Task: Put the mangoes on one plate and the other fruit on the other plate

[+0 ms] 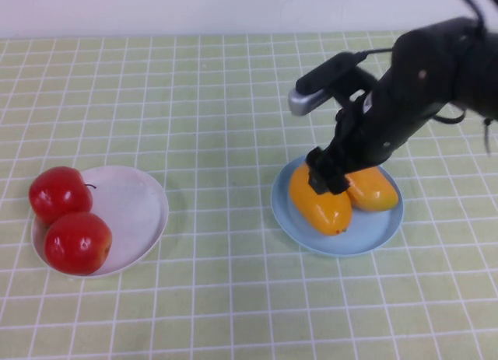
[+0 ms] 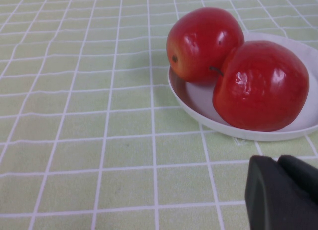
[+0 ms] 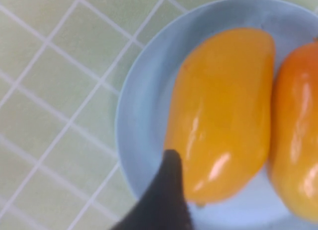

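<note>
Right gripper (image 1: pixel 327 173) spread wide, releasing glossy orange mangoes (image 1: pixel 319 200) beneath fingers onto round blue plate (image 1: pixel 366 239). Left gripper (image 2: pixel 283 192) closed beside shiny red apples (image 2: pixel 233 71) on round white plate (image 2: pixel 198 103). Sorting apparently complete; next, lift clear.

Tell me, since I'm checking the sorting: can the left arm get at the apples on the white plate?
Probably yes. The shut left pincer sits just short of the white plate, nothing lies between, and both apples rest exposed on it.

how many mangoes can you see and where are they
2. Both lie side by side on the blue plate: the left mango under the right claw, and the right mango beside it, partly hidden by the arm.
</note>
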Available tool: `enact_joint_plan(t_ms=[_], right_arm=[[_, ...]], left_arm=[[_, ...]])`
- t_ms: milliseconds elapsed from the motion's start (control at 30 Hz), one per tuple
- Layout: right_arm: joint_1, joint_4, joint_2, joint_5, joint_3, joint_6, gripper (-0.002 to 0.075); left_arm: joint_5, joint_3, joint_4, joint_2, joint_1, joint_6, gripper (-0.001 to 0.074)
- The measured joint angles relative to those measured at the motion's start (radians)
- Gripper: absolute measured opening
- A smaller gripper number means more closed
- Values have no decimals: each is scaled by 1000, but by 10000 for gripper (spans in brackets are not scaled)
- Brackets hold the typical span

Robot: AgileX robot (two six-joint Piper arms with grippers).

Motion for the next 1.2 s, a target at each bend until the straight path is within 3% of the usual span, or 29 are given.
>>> enact_joint_plan(t_ms=[100, 267, 367, 533, 900, 1200], right_arm=[[2, 0, -56, 64, 0, 27, 536], [6, 0, -177, 122, 61, 48, 151], [8, 7, -260, 123, 149, 50, 36], [8, 11, -397, 121, 276, 52, -8], [8, 129, -657, 84, 540, 70, -15], [8, 139, -723, 22, 628, 70, -15]], left_arm=[[0, 0, 0, 0, 0, 0, 2], [0, 0, 0, 0, 0, 0, 2], [0, 0, 0, 0, 0, 0, 2], [0, 0, 0, 0, 0, 0, 2], [0, 0, 0, 0, 0, 0, 2], [0, 0, 0, 0, 0, 0, 2]])
